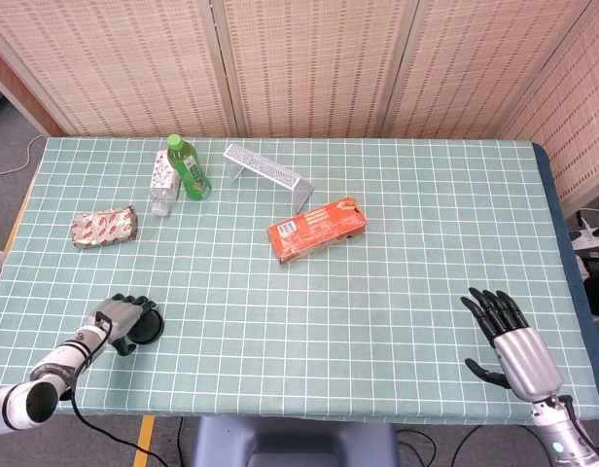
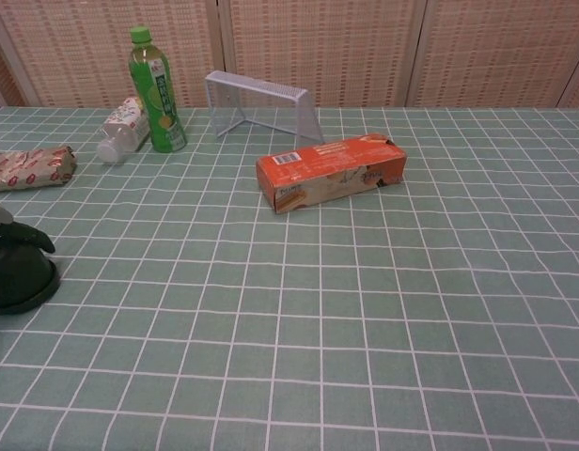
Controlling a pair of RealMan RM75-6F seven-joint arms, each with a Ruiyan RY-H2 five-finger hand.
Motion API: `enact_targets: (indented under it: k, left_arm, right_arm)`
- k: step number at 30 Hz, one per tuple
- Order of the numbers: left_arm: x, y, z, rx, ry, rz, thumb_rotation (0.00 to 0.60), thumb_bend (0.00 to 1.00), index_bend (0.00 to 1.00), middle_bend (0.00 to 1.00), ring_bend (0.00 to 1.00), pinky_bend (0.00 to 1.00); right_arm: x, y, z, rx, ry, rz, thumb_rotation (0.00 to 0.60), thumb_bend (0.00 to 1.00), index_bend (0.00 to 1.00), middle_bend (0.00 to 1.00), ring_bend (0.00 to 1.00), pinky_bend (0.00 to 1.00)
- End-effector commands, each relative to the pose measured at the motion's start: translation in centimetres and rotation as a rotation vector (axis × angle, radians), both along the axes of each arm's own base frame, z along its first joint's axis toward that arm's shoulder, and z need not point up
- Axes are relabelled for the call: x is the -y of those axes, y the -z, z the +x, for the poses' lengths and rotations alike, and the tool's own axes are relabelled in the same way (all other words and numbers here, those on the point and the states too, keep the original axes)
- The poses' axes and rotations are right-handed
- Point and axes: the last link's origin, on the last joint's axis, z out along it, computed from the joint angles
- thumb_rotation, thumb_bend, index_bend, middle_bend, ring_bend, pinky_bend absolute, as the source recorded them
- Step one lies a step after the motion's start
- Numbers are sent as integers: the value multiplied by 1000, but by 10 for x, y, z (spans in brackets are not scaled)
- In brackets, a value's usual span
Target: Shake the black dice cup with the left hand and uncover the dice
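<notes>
Two hands show: left hand (image 1: 122, 315) rests on the black dice cup (image 1: 144, 327) (grip unclear); right hand (image 1: 510, 343) hovers spread, empty, above the desk (image 1: 397, 292).

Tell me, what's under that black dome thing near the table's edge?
Nothing under it shows. The black dice cup sits mouth-down on the checked tablecloth, so any dice beneath are covered. On top of it rests the robot's left hand, fingers draped over the dome.
</notes>
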Motion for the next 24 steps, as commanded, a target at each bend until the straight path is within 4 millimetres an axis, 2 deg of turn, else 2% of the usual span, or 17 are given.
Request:
enact_targets:
  k: [1,12,16,24]
  left_arm:
    - [-2,3,1,-15,9,-2,600,374,0,0,0,28]
    - [-5,7,2,-29,11,-1,600,368,0,0,0,74]
    - [-9,10,3,-40,20,-8,600,365,1,0,0,120]
    - [-14,15,5,-62,14,-23,600,359,86,60,24,150]
  right_arm:
    - [0,0,0,0,0,0,600,124,0,0,0,0]
    - [1,1,-1,-2,4,-1,600,124,0,0,0,0]
    - [3,2,-2,-8,9,-1,600,123,0,0,0,0]
    - [4,2,-2,-9,14,-10,600,124,0,0,0,0]
